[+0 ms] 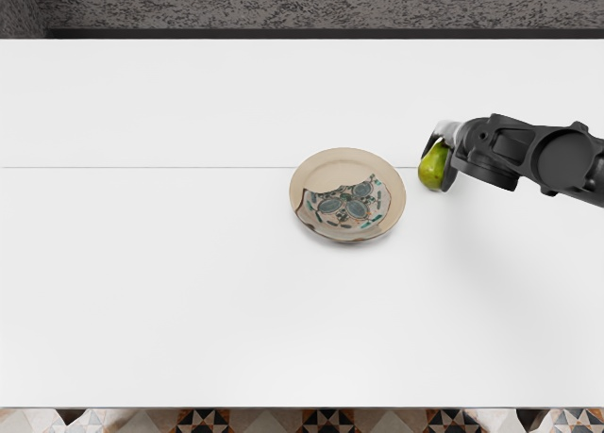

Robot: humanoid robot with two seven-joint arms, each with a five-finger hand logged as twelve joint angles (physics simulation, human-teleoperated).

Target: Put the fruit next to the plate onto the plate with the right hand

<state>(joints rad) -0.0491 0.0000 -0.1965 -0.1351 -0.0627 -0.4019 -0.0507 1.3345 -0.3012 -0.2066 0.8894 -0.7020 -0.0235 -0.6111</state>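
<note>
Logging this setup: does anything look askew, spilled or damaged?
Nothing is spilled or tipped. The plate sits flat; its painted pattern ends in a jagged edge, likely design, not damage. The green fruit is beside it, at the right hand.

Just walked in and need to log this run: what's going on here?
The robot's right hand, its arm reaching in from the right edge, is wrapped around a green fruit just to the right of the patterned plate on the white table. The fruit is not on the plate yet. Whether it is lifted or resting on the table cannot be told from this view. The plate holds nothing, and the left arm is out of view.
</note>
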